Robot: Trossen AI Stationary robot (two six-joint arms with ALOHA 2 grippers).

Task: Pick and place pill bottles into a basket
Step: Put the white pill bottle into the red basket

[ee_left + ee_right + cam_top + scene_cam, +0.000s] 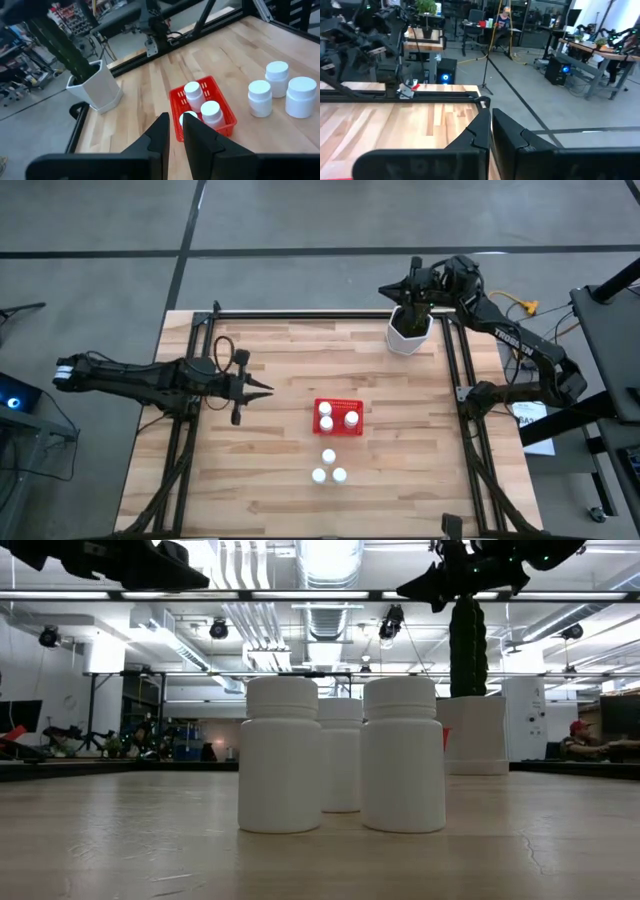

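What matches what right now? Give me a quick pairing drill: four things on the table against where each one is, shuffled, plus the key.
Things:
1. basket
2. cactus pot
3. left gripper
4. three loose pill bottles

Places:
A. far right part of the table, under the right gripper
B. near side of the table, in front of the basket
C. middle of the table, bottles inside
D. left of the basket, pointing at it, holding nothing

Pairs: 1-C, 2-A, 3-D, 4-B
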